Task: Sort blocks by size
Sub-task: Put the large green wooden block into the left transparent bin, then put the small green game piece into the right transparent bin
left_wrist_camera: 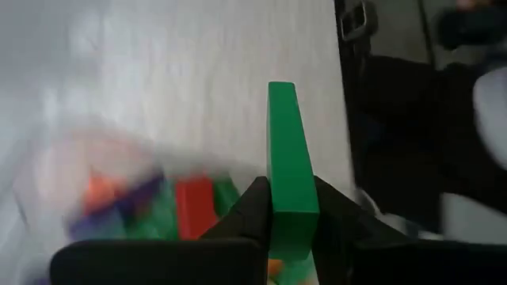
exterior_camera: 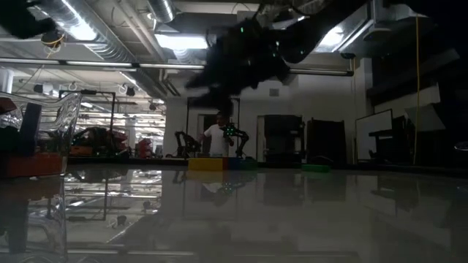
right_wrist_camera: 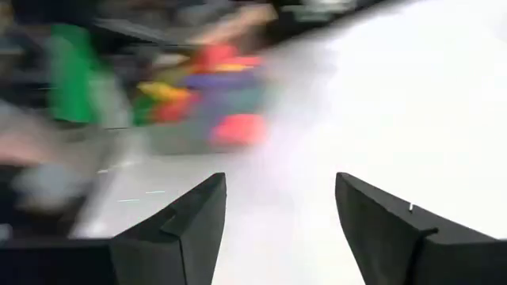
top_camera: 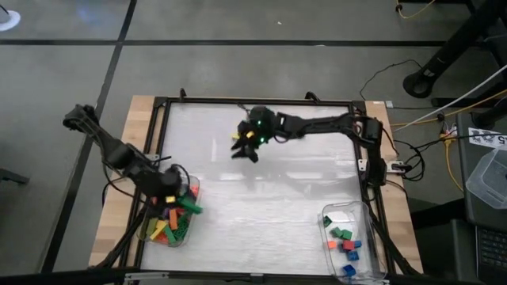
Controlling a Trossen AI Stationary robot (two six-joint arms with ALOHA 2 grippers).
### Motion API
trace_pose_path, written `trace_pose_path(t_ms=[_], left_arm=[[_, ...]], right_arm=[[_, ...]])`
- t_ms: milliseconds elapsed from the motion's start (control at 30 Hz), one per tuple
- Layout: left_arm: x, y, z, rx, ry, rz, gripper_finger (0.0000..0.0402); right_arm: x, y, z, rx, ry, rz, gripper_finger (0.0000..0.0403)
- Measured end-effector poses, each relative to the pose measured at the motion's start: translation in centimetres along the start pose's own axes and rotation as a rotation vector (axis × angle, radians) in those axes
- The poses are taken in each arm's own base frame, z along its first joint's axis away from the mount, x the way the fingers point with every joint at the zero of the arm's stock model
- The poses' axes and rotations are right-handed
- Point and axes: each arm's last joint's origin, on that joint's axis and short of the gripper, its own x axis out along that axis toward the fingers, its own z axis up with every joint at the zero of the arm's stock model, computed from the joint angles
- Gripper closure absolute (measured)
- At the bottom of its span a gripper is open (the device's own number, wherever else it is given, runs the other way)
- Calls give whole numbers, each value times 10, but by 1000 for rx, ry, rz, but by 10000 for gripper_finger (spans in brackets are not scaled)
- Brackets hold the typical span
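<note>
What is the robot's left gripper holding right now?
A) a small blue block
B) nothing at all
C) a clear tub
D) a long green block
D: in the left wrist view the left gripper is closed on a long green block, over the tub of mixed blocks.

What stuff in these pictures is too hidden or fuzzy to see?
- Right wrist view: the heap of blocks is motion-blurred, so sizes are unreadable.
- Left wrist view: the left gripper hides the bottom of its green block.
</note>
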Motion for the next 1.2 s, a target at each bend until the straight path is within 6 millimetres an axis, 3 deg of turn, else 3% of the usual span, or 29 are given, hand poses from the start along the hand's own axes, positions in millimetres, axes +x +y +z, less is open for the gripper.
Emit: trace_pose_path(t_ms=[67, 167, 333, 500, 700, 833, 1067, 1200], left_arm=[[-8, 3, -7, -128, 42, -10, 356], [-17, 9, -17, -327, 88, 25, 317], [-18, 18, -26, -429, 168, 150, 247], [-14, 18, -27, -385, 179, 201, 205], [-11, 18, -26, -360, 187, 213, 191], [-11, 18, -26, -359, 188, 214, 190], [-10, 17, -26, -360, 181, 210, 190], [-10, 17, -25, -351, 164, 221, 190]], right_arm=[[-8, -16, -3, -9, 20, -153, 171], [-21, -37, -11, 14, 92, -410, 172], [-44, -62, -25, 97, 228, -721, 172], [-59, -75, -31, 158, 292, -767, 172], [-60, -75, -32, 162, 298, -767, 172], [-52, -73, -35, 144, 308, -782, 172], [-33, -85, -56, 161, 373, -779, 172], [-30, -88, -58, 178, 354, -786, 179]])
